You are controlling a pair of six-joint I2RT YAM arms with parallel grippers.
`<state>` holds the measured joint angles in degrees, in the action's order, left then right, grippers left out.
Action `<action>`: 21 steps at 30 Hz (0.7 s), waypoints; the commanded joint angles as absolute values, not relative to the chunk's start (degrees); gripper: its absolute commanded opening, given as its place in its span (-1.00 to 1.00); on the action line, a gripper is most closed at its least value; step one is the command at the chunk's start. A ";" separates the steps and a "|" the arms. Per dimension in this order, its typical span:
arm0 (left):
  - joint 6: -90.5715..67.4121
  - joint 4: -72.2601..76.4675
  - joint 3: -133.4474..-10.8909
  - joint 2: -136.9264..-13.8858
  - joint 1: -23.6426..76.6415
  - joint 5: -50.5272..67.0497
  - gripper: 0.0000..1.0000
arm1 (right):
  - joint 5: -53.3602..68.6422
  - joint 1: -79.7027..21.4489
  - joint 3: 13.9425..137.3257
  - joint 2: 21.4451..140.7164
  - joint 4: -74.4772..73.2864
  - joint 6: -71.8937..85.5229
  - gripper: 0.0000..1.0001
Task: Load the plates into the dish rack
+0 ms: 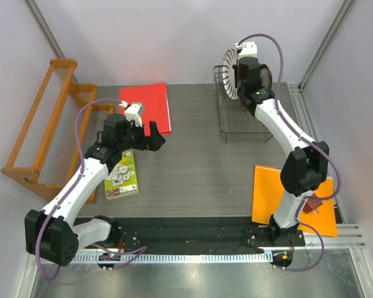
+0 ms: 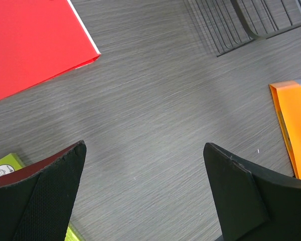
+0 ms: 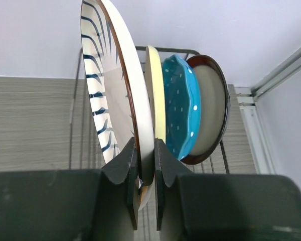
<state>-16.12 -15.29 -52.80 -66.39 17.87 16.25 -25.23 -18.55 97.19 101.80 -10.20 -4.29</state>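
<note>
right gripper (image 3: 145,150) is pinching the rim of the black-petal plate (image 3: 115,90) | plate is standing on edge at the dish rack (image 1: 236,138), just beside the cream plate (image 3: 153,85) | left gripper (image 2: 144,148) is hanging open, far off

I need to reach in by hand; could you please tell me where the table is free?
The bare table centre, bordered by the red folder, green booklet, wire dish rack and orange folder, is free. The rack's far end is crowded: four plates and the right gripper.
</note>
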 commanded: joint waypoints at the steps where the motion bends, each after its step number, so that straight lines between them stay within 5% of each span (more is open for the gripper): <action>1: -16.70 -11.16 -51.42 -64.69 18.02 17.84 0.99 | -36.99 -20.65 105.63 104.04 6.59 -10.02 -0.98; 21: -17.84 -8.53 -48.69 -65.83 18.02 17.93 0.99 | -45.09 -21.80 109.78 113.81 9.58 -18.46 -0.98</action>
<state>-17.63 -11.86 -49.25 -65.95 17.87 17.17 -41.41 -21.69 105.84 114.52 -1.72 -16.53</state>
